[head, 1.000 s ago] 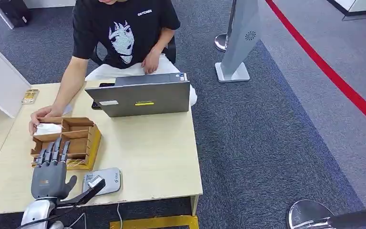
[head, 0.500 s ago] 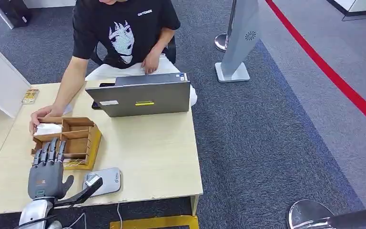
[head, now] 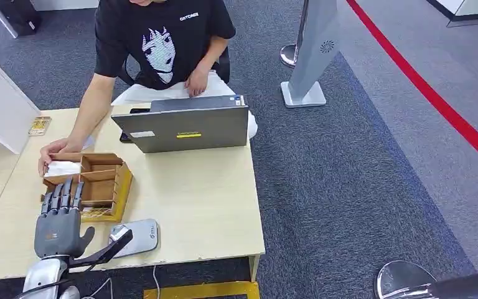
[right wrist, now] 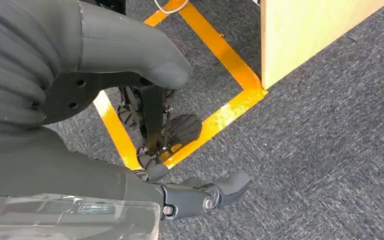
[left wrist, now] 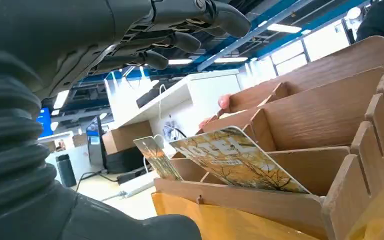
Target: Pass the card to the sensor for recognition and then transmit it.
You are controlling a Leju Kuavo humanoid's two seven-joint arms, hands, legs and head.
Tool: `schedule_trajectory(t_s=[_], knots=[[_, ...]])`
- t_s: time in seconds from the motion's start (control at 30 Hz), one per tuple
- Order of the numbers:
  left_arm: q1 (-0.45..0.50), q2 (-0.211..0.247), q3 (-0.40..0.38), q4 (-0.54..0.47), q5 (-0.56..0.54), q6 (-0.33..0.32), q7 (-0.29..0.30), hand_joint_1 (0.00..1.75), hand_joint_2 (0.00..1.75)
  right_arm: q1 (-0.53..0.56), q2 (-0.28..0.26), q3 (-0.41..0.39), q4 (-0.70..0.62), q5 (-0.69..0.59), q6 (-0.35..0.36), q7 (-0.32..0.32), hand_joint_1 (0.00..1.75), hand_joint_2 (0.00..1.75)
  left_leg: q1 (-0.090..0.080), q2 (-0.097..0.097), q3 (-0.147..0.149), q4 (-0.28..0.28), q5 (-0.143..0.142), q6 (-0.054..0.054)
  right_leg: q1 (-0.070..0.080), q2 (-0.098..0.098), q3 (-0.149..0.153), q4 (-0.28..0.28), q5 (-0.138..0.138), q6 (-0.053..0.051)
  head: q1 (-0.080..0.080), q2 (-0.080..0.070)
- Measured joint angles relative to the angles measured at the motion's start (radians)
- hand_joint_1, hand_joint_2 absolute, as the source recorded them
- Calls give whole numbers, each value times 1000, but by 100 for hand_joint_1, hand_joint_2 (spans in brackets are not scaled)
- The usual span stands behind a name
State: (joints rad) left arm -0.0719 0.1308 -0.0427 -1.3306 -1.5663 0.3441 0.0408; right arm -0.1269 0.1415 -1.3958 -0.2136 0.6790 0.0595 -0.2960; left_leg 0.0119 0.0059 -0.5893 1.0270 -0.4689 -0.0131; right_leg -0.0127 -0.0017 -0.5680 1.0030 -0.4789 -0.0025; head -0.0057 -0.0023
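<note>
The left hand (head: 58,229) is held flat over the near edge of the table (head: 199,205), fingers (head: 62,194) apart and straight, nothing gripped; this reads as a reach made ready for a pinch. Just beyond the fingertips the wooden organizer (head: 109,184) is set. The cards (left wrist: 232,160) are propped upright in its nearest slot, leaning on the divider, so that their top edges are offered to the fingers from above. Beside the thumb the grey sensor (head: 138,235) lies flat near the table's front edge, with bare tabletop between it and the organizer for a short carry. Beyond the organizer, a person's hand (head: 51,152) rests at its far compartment, so room there is judged tight. The laptop (head: 188,128) stands further off. The right hand (right wrist: 200,195) hangs over the carpet, fingers open and extended, holding nothing.
</note>
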Motion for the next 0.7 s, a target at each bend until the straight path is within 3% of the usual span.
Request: schedule_trajectory(t_s=[0.2,0.23,0.57,0.7], knots=[[0,0,4,0,0,0,0,0,175,0,0,0,0,0,0,0,0,175,0,0,0,0,0,0,0,0,0,0,0,0,0,0],[0,0,4,0,0,0,0,169,175,0,0,0,0,0,0,0,0,175,0,0,0,0,0,0,0,0,0,0,0,0,0,0],[0,0,16,1,0,-3,-21,175,175,0,0,1,0,0,-5,3,0,175,0,0,0,0,0,0,0,0,0,0,0,0,0,0],[8,6,16,1,0,-21,11,175,175,0,0,1,0,-13,-22,2,0,175,0,0,0,0,0,0,0,0,0,0,0,0,0,0]])
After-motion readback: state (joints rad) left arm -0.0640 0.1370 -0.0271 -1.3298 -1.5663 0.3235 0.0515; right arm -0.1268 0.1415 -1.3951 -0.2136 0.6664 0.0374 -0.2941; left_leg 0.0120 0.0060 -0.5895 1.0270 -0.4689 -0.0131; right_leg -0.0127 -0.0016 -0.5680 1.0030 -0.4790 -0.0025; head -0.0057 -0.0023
